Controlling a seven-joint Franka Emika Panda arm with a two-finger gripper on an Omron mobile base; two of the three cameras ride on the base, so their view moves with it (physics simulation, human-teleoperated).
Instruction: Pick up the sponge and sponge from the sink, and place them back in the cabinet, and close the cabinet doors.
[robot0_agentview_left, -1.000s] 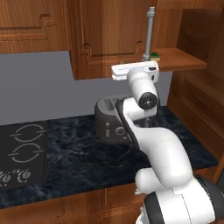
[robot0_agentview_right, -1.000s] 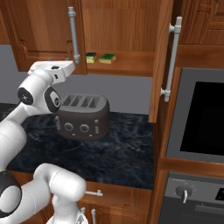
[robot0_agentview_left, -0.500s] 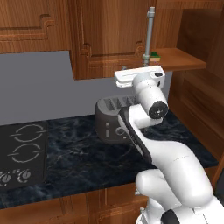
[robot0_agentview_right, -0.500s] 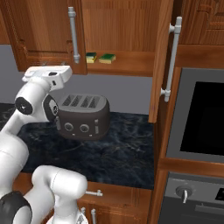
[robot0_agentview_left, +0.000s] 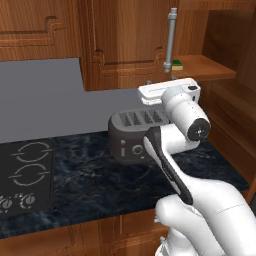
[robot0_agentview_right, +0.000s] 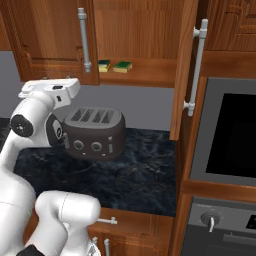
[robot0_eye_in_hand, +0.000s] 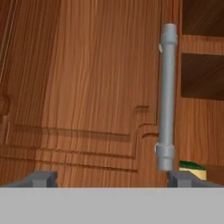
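Observation:
Two green-and-yellow sponges (robot0_agentview_right: 104, 65) (robot0_agentview_right: 122, 66) lie side by side on the shelf of the brown cabinet (robot0_agentview_right: 150, 75); one sponge (robot0_agentview_left: 176, 63) peeks past the left door's edge. The left cabinet door (robot0_agentview_right: 55, 35) with its silver handle (robot0_agentview_right: 84, 40) is closed, and the right door (robot0_agentview_right: 184, 70) stands open. My gripper (robot0_eye_in_hand: 113, 179) is open and holds nothing. It faces the left door's panel, with the handle (robot0_eye_in_hand: 166, 96) to the right of centre and a sponge corner (robot0_eye_in_hand: 192, 167) low on the right. My white hand (robot0_agentview_left: 169, 92) hovers above the toaster. The sink is out of view.
A dark four-slot toaster (robot0_agentview_right: 95, 132) stands on the black marble counter (robot0_agentview_right: 140, 175) under the cabinet. A stove top (robot0_agentview_left: 22, 172) lies to the left. A built-in oven (robot0_agentview_right: 230, 135) fills the tall unit on the right.
My hand has sunk a little and drawn back from the shelf toward the base. The jaws stay wide apart. Sponges and doors have not moved.

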